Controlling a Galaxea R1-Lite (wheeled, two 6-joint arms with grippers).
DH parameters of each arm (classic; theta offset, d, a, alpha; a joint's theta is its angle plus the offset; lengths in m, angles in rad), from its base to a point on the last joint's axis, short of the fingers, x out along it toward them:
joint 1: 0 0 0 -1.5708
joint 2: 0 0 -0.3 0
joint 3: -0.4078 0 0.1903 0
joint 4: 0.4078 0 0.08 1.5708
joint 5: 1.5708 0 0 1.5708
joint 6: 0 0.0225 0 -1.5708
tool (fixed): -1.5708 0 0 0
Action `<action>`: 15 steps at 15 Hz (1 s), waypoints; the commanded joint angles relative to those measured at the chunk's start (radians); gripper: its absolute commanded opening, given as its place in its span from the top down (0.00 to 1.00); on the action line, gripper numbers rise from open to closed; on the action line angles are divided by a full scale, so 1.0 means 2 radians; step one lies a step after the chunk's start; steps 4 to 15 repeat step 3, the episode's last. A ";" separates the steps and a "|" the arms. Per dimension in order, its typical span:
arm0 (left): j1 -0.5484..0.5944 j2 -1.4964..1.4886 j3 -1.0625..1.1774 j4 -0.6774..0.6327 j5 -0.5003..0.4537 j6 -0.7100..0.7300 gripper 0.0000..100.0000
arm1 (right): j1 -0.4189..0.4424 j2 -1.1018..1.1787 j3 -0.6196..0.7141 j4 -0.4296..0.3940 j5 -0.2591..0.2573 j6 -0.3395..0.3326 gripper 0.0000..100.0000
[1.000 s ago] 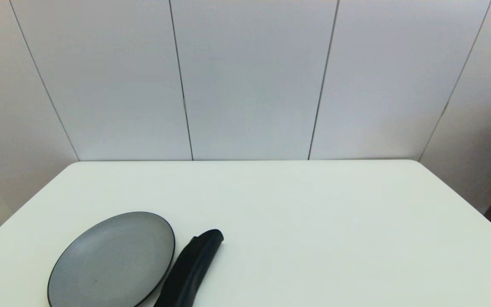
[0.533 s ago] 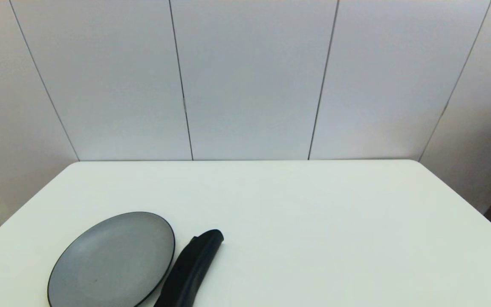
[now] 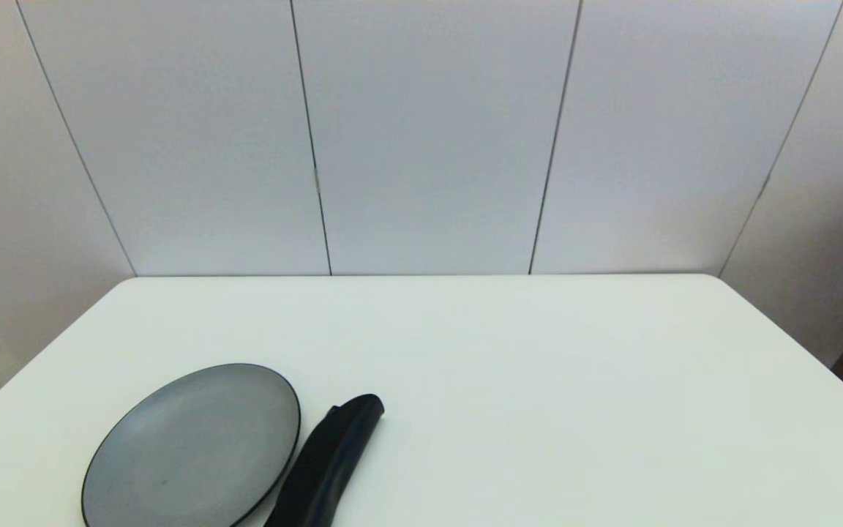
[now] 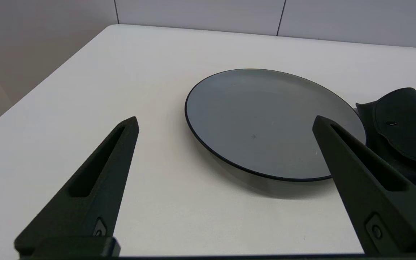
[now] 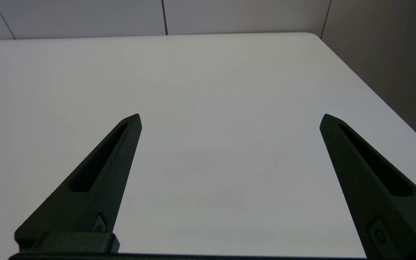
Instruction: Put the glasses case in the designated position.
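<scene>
Left end effector [image 4: 224, 122] hovers low over the near left part of the white worktop [image 3: 538, 366], its two black fingers [image 4: 96, 180] spread wide with nothing between them but bare surface and the near edge of the grey plate [image 4: 265, 119]. It touches neither the plate nor anything else, and it does not show in the head view.

Taking the plate [image 3: 195, 446] as the landmark: it is round, grey with a thin dark rim, and lies flat near the front left of the worktop, well short of the wall panels [image 3: 429, 139] behind. Nothing lies on it.

Just to the right of the plate lies the glasses case [image 3: 330, 461], matte black and oblong, set at a slant so that its far end leans away from the plate while its near end runs out of the head view close by the plate's rim. In the left wrist view the case [image 4: 403, 133] sits right against the plate's right edge; whether the two actually touch cannot be told. A rounded flap with a small snap shows on its upper side. It rests on the worktop, not on the plate.

Farther right of the plate, the right end effector [image 5: 229, 121] hangs over the bare right part of the worktop, fingers [image 5: 99, 177] likewise wide apart and holding nothing.
</scene>
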State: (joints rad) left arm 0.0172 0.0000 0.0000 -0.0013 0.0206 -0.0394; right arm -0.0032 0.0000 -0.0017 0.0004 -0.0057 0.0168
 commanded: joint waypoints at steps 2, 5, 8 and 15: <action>0.000 0.001 0.000 0.000 0.000 0.000 0.00 | -0.001 0.000 0.000 -0.003 0.001 -0.001 0.00; 0.000 0.001 0.000 0.000 0.000 0.000 0.00 | 0.000 0.000 0.000 -0.003 0.001 -0.001 0.00; 0.000 0.001 0.000 0.000 0.000 0.000 0.00 | 0.000 0.000 0.000 -0.003 0.001 -0.001 0.00; 0.000 0.001 0.000 0.000 0.000 0.000 0.00 | 0.000 0.000 0.000 -0.003 0.001 -0.001 0.00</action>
